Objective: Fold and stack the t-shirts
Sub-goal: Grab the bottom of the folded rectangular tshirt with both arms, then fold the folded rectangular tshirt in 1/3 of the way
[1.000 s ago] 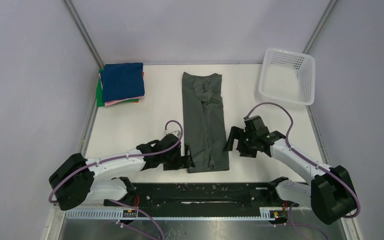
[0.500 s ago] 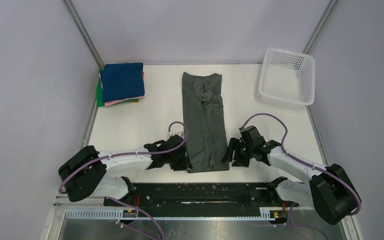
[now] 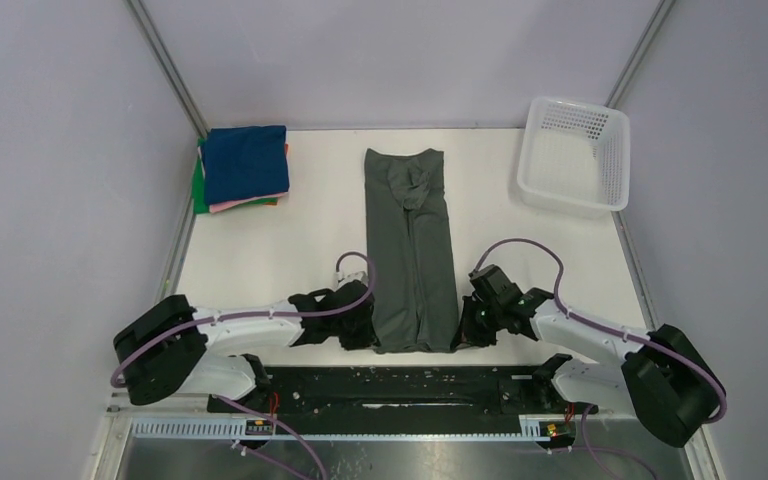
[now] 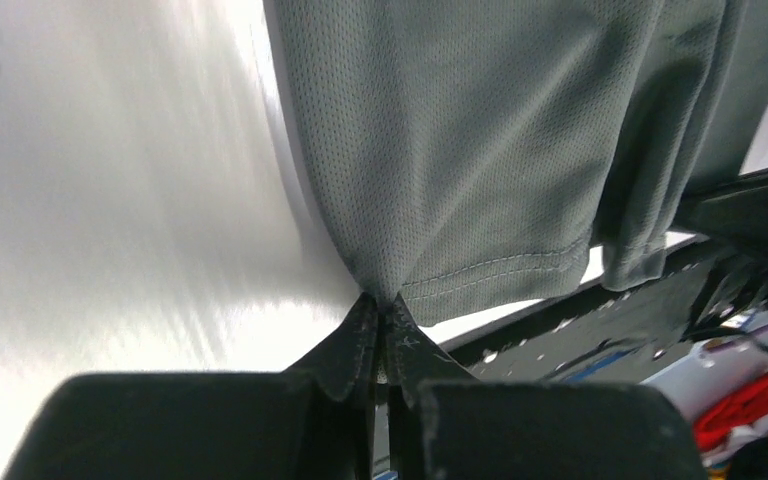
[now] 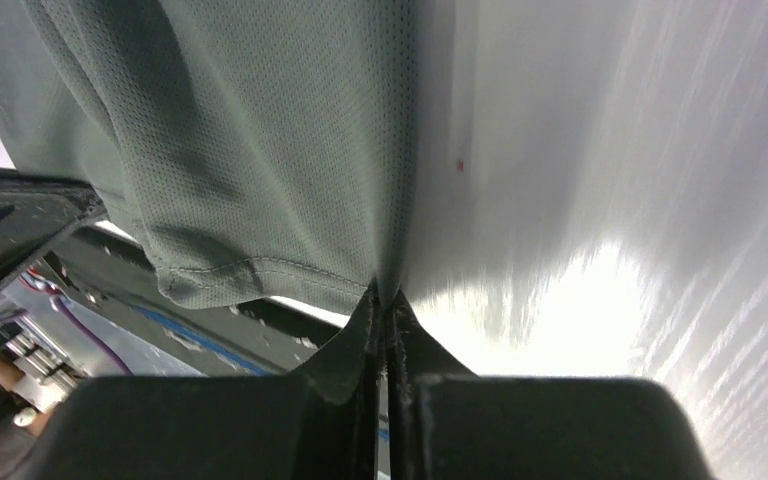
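A dark grey-green t-shirt point(image 3: 412, 250), folded into a long narrow strip, lies down the middle of the table. My left gripper point(image 3: 370, 335) is shut on its near left hem corner point(image 4: 385, 292). On the other side my right gripper point(image 3: 463, 335) is shut on the near right hem corner point(image 5: 385, 285). In both wrist views the black fingers pinch a point of mesh cloth. A stack of folded t-shirts point(image 3: 244, 165), navy blue on top with pink, orange and green edges below, sits at the back left.
A white plastic mesh basket point(image 3: 573, 155) stands at the back right corner. A black rail point(image 3: 410, 385) runs along the near edge between the arm bases. Grey walls with metal posts close in the table on three sides.
Both grippers closed on the shirt's near corners. The near hem has bunched slightly narrower between the two grips.
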